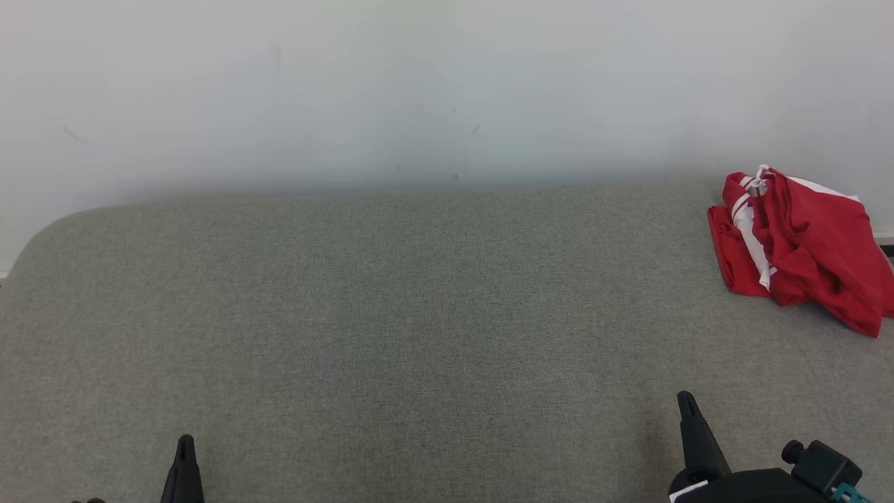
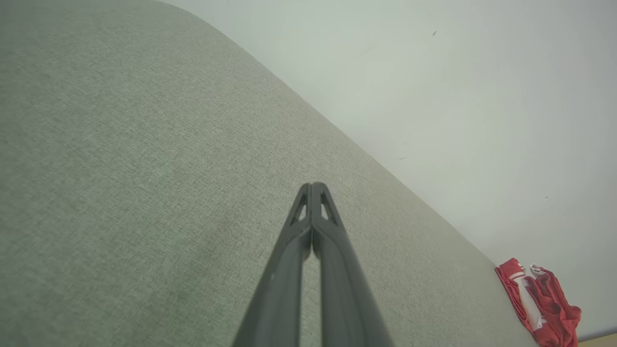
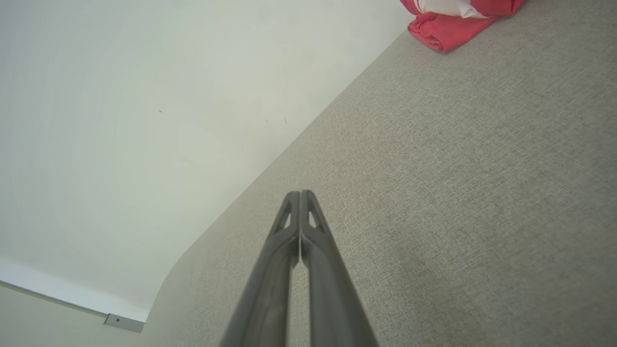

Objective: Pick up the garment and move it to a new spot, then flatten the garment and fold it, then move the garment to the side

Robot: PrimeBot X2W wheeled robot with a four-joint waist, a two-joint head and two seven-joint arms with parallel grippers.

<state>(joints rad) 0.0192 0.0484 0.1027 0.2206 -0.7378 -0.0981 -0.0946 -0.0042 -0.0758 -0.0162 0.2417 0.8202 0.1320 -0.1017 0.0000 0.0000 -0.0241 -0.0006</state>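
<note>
Fingers pressed together and holding nothing, the left gripper [image 1: 185, 447] is resting at the near left of the grey fabric-covered table [image 1: 419, 300]. The right gripper [image 1: 687, 402] is sitting at the near right, also pinched closed and empty. The red-and-white garment [image 1: 803, 244] is lying bunched at the far right, by the wall. Arriving with closed jaws is probably risking a shove off the table's end, and pinching one loose layer is likely risking an uneven drag.
</note>
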